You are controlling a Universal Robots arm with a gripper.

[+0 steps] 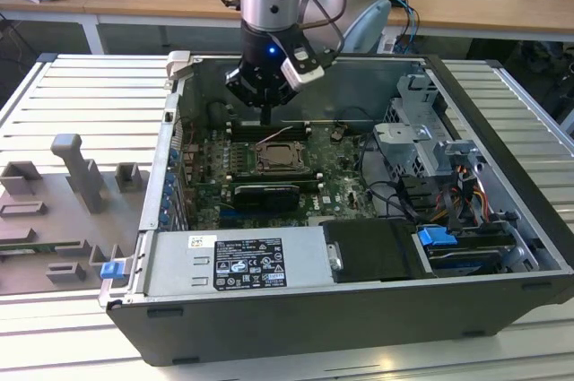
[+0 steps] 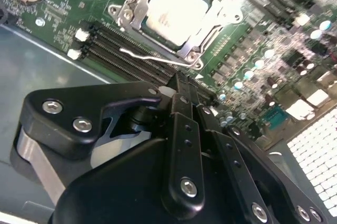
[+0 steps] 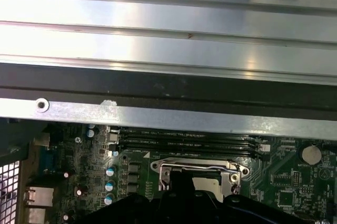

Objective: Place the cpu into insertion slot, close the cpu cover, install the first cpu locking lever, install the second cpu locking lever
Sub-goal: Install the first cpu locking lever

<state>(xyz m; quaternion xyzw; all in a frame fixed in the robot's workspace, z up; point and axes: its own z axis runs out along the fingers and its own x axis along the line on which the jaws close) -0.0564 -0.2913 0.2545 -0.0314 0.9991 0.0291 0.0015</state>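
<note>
The cpu (image 2: 176,13) lies with its pale metal face up in the insertion slot (image 1: 262,167) on the green board. The cpu cover (image 2: 128,9) rests flat around it as a shiny frame. A thin wire locking lever (image 2: 147,55) stands a little off the socket's side toward the memory slots. My gripper (image 1: 266,119) hangs above the memory slots just behind the socket, fingers together and holding nothing. Its black fingertips (image 2: 181,84) point toward the socket without touching it. In the first wrist view the gripper (image 3: 179,181) overlaps the socket rim (image 3: 196,165).
Long black memory slots (image 2: 118,45) run beside the socket. A black graphics card (image 1: 260,194) lies on its other side, with the power supply (image 1: 238,260) beyond. A drive cage (image 1: 421,130) and cables fill the exterior view's right. The case wall (image 3: 168,113) is close behind the gripper.
</note>
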